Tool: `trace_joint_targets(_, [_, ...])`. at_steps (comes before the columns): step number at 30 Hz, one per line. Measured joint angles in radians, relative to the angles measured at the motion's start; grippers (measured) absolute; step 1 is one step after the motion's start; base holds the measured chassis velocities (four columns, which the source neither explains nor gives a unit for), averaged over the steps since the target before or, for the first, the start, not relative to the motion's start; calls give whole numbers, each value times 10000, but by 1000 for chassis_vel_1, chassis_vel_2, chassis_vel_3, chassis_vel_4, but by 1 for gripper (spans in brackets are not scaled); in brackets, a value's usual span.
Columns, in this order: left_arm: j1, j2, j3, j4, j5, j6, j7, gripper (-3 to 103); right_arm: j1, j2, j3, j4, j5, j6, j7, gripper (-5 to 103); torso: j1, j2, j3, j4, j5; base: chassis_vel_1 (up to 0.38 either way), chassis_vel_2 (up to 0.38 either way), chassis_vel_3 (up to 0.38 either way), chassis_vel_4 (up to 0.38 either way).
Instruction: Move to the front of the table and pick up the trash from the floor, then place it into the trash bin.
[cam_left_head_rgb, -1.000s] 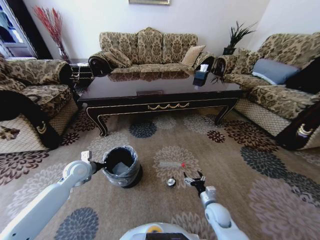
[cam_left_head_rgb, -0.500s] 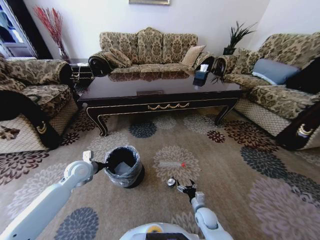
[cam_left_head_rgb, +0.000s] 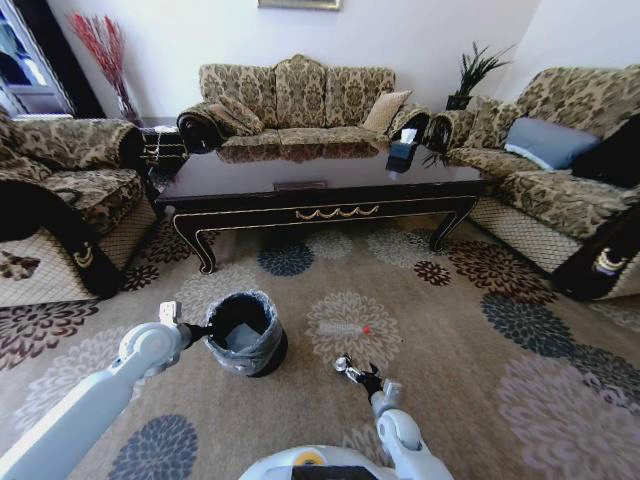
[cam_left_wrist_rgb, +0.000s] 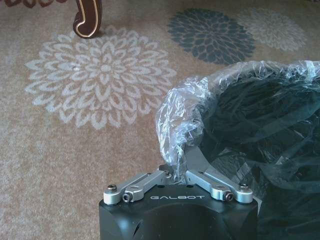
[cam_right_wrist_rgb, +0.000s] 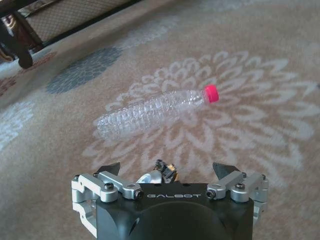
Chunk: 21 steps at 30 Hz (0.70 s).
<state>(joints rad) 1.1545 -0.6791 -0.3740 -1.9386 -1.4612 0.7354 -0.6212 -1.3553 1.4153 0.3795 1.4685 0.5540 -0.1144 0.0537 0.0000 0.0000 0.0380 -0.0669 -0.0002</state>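
Left gripper (cam_left_wrist_rgb: 177, 172) pinched on the bag-lined rim of the bin (cam_left_head_rgb: 243, 330), at its 9 o'clock. Clear bottle (cam_right_wrist_rgb: 152, 112), red cap, lies on the carpet (cam_left_head_rgb: 470, 330) near the bin's 3 o'clock. Right gripper (cam_right_wrist_rgb: 167, 170) spread wide, small scrap (cam_right_wrist_rgb: 162, 172) between its fingers — bottle beyond at 12.

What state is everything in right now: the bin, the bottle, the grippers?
Small round black trash bin with grey bag liner: upright, open-topped.
Clear plastic bottle with red cap: lying on its side, capped.
Tiny black and white scrap: on the beige flowered carpet, ungripped.
Left gripper: shut on the bin's lined rim.
Right gripper: open, at the scrap.
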Motion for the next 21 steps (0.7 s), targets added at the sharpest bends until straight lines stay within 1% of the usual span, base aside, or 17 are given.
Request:
trace_joint_targets(7, [369, 83, -337, -233, -5, 0, 34, 0, 182, 377, -3, -251, 1052, -424, 104, 100, 0, 0, 0, 0, 2, 0, 0, 0, 0])
trace_joint_targets(13, [582, 200, -554, -347, -43, 0, 55, 0, 402, 558, 27, -561, 1403, -529, 177, 100, 0, 0, 0, 1, 1, 0, 0, 0, 0])
trace_joint_targets(14, [612, 216, -592, -351, -46, 0, 72, 0, 446, 586, 27, -609, 1449, -552, 188, 103, 0, 0, 0, 0, 2, 0, 0, 0, 0])
trace_joint_targets(15, [612, 216, -592, -351, -46, 0, 72, 0, 446, 586, 27, -609, 1449, -552, 188, 103, 0, 0, 0, 0, 2, 0, 0, 0, 0])
trace_joint_targets(16, [630, 223, -618, -352, -46, -1, 79, 0, 482, 614, 23, -645, 1494, -575, 198, 100, 0, 0, 0, 1, 2, 0, 0, 0, 0])
trace_joint_targets(17, [636, 227, -633, -351, -46, 0, 82, 0, 500, 633, 18, -668, 1526, -587, 208, 100, 0, 0, 0, 1, 2, 0, 0, 0, 0])
trace_joint_targets(19, [648, 232, -669, -349, -32, 0, 105, 0, 549, 723, -42, -790, 1608, -604, 235, 91, 0, 0, 0, 1, 2, 0, 0, 0, 0])
trace_joint_targets(20, [648, 232, -669, -349, -32, 0, 105, 0, 549, 723, -42, -790, 1608, -604, 235, 91, 0, 0, 0, 1, 2, 0, 0, 0, 0])
trace_joint_targets(21, [649, 232, -689, -349, -32, 0, 111, 0, 587, 765, -60, -869, 1612, -604, 238, 86, 0, 0, 0, 0, 2, 0, 0, 0, 0])
